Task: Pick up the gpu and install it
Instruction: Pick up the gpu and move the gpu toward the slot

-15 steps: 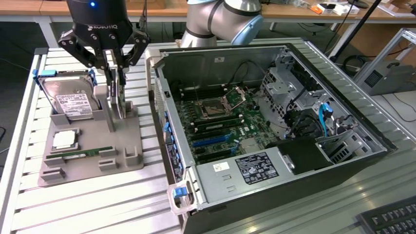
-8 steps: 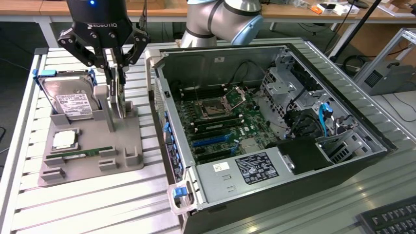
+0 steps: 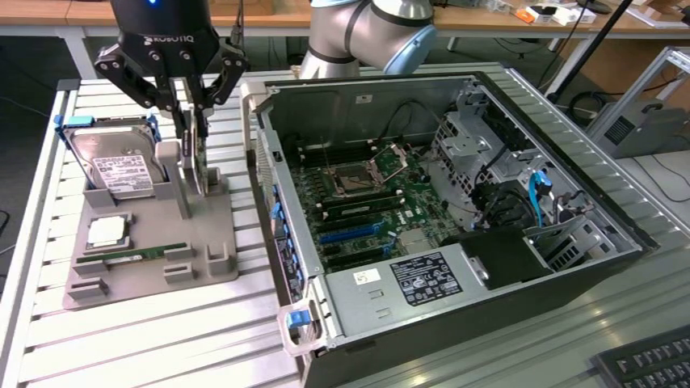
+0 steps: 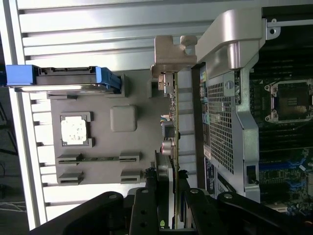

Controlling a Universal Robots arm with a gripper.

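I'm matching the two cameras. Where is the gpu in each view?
Exterior view: gpu stands on edge in the grey tray, at the exterior view's left.
Wrist view: gpu edge-on between tray and computer case.
Shared landmark: blue-handled hard drive.

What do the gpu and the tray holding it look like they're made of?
gpu: green circuit board, likely fibreglass laminate, with a bare silvery bracket that looks like metal. Tray: uniform matte grey with moulded slots, probably plastic.
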